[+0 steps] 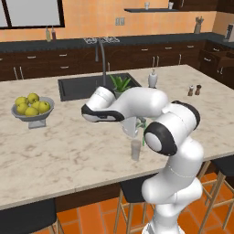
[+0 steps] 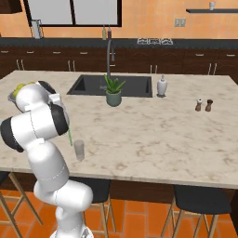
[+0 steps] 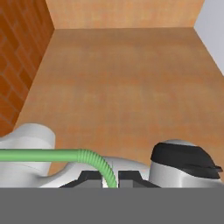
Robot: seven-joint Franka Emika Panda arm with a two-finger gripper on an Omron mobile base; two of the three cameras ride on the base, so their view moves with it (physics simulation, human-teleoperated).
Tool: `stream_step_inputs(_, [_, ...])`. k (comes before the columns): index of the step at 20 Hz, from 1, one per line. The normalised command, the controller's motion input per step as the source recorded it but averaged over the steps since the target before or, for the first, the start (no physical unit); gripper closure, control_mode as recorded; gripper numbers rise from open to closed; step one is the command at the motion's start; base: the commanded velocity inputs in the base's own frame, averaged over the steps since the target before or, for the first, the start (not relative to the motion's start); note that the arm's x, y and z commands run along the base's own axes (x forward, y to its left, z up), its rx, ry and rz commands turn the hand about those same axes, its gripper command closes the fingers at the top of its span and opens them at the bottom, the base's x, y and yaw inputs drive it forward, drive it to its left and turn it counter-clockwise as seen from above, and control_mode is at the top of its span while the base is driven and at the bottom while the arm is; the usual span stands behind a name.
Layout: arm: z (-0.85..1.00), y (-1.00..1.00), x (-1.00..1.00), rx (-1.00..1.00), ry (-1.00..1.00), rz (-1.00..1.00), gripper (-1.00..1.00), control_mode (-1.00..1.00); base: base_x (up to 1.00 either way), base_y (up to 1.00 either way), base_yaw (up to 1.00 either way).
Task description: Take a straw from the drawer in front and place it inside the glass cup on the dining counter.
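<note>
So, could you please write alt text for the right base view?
A white robot arm holds a thin green straw just above a small glass cup near the front edge of a beige marble counter, with a sink and potted plant behind.

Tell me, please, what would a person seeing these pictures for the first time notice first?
The big white robot arm bends over the near edge of the beige marble-patterned dining counter. Its gripper is shut on a thin green bendy straw, held just above a small clear glass cup that stands near that edge. Further back, a grey bowl of yellow-green apples sits left of the dark inset sink.
</note>
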Motion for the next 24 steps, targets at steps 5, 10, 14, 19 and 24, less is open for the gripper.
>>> stream_step_inputs(5, [-0.1, 0.01, 0.05, 0.0, -0.03, 0.0, 1.0, -1.0, 0.0, 0.0, 0.0])
stream_step_inputs(10, [-0.08, 0.08, 0.13, -0.01, -0.04, 0.0, 1.0, -1.0, 0.0, 0.0, 0.0])
stream_step_inputs(14, [-0.13, 0.03, 0.02, -0.04, -0.06, 0.0, 1.0, -1.0, 0.0, 0.0, 0.0])
stream_step_inputs(19, [-0.26, 0.0, 0.04, -0.1, -0.08, 0.0, 1.0, -1.0, 0.0, 0.0, 0.0])
stream_step_inputs(24, [-0.23, 0.0, 0.19, -0.07, -0.07, 0.0, 1.0, -1.0, 0.0, 0.0, 0.0])
